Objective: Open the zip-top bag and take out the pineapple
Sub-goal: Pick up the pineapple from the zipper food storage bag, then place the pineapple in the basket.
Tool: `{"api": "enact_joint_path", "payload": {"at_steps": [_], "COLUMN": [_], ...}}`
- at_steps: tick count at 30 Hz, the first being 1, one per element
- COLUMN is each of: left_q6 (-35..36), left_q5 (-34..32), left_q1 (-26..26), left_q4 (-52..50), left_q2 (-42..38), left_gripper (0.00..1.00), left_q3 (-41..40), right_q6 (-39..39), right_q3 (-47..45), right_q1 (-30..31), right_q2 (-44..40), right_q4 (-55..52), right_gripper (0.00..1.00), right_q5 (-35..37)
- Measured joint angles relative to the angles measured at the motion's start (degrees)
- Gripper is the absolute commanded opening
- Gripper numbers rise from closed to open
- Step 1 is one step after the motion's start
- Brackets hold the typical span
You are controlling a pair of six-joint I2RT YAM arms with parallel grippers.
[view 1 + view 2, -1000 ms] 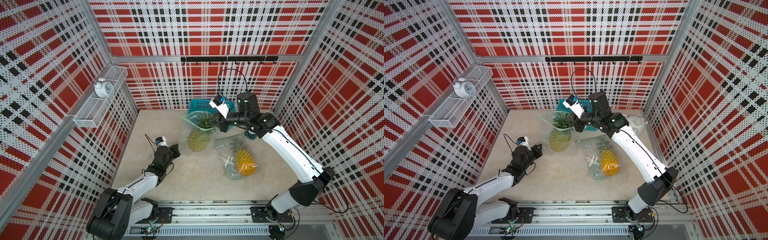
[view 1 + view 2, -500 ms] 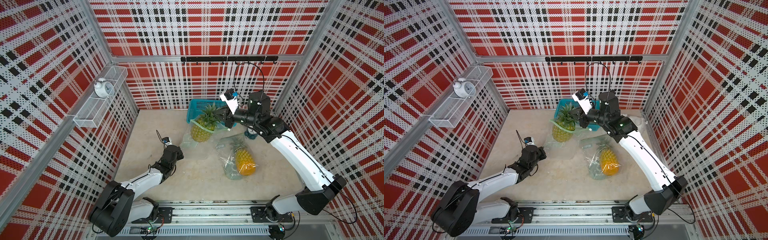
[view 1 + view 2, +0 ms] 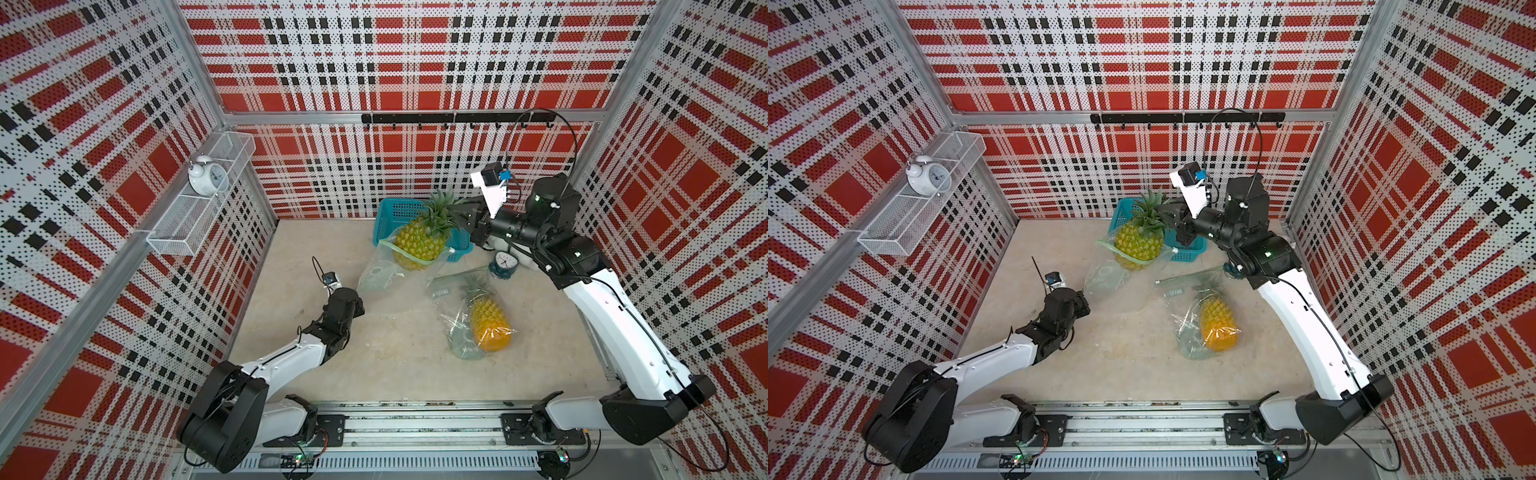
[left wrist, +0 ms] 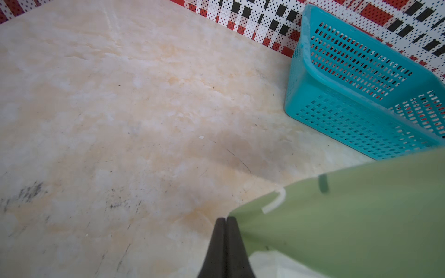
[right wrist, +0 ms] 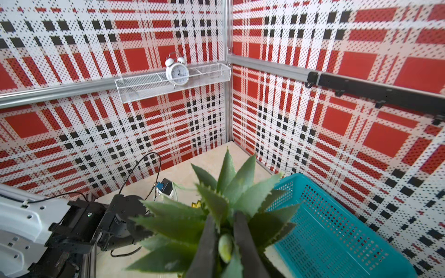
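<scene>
A yellow pineapple [image 3: 417, 245] [image 3: 1138, 243] hangs in the air before the blue basket. My right gripper [image 3: 462, 216] [image 3: 1165, 212] [image 5: 225, 215] is shut on its green crown [image 5: 224, 192]. The zip-top bag [image 3: 376, 276] [image 3: 1104, 276] [image 4: 337, 216] is clear with a green rim. Its open mouth loops round the fruit's lower part and the rest trails down to the table. My left gripper [image 3: 358, 308] [image 3: 1086, 305] [image 4: 225, 219] is shut on the bag's low corner near the table.
A second pineapple in another clear bag [image 3: 488, 324] [image 3: 1219, 326] lies at the right of the table. The blue basket [image 3: 395, 212] [image 4: 337, 96] [image 5: 337, 228] stands at the back wall, with a small dark clock [image 3: 503, 264] beside it. A white alarm clock [image 3: 205, 176] sits on the wire wall shelf.
My right gripper has lifted the pineapple up and to the right, drawing it mostly out of the bag. My left gripper has crept forward, keeping hold of the bag.
</scene>
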Motion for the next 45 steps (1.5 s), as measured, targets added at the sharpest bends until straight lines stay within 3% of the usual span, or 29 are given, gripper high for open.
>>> {"api": "enact_joint_path", "payload": {"at_steps": [20,28,33,40,45], "left_q6": [-0.2,-2.4,-3.87,-4.63,-4.68], "left_q5": [-0.07,0.0,-0.31,0.85,1.68], "left_q1": [3.08,5.35,8.61,17.11,19.63], "left_q4": [-3.19,-5.09,-6.62,-8.33,-9.55], "left_q2": [-8.94,-13.27,-17.62,-19.41,-20.15], "left_gripper": [0.0,0.0,0.0,0.0,0.0], "left_q3": [-2.93,-3.78,-4.09,-4.39,-4.66], "right_q6": [6.69,6.91,6.16,4.57,3.67], "right_q3": [-2.86,-2.84,-2.86,-4.09,-4.09], "right_q1": [-4.72,-5.64,-7.02,-7.93,-8.22], "right_q2": [-0.28,2.86,6.12,8.9,12.31], "right_q4": [15.76,17.03,16.57,16.65,16.63], "right_gripper": [0.0,0.0,0.0,0.0,0.0], "right_q5": [7.91,10.58,13.99,19.58,22.34]}}
